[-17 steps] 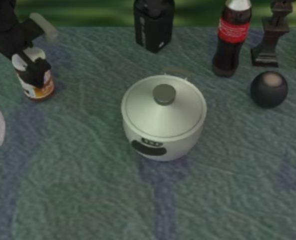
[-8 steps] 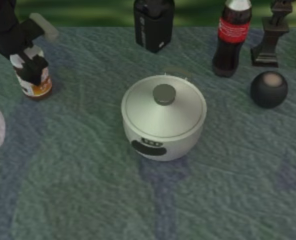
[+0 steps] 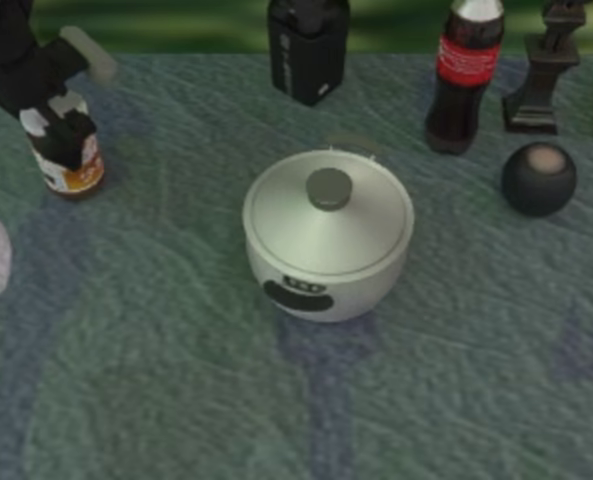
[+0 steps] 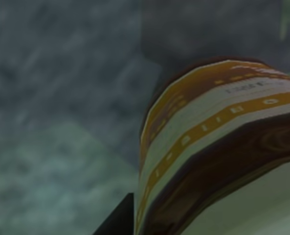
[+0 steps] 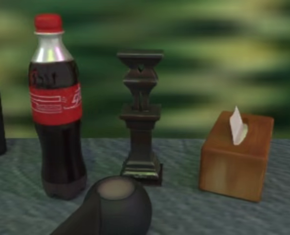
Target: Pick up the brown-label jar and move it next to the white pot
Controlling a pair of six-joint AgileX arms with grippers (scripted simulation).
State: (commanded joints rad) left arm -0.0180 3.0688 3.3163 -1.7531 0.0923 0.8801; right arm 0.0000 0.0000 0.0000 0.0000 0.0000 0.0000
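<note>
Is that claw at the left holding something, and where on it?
The left claw grips the jar around its upper part, near the lid.

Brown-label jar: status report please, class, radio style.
Left gripper down over the brown-label jar at the table's far left. White pot mid-table, apart from it. Right gripper out of view. Nothing between jar and pot.

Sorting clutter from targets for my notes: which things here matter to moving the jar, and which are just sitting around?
In the job: brown-label jar, held by the left gripper at the table's far left; white pot, mid-table.

Lying about: cola bottle, dark grey ball, black box, dark pedestal, tissue box.
</note>
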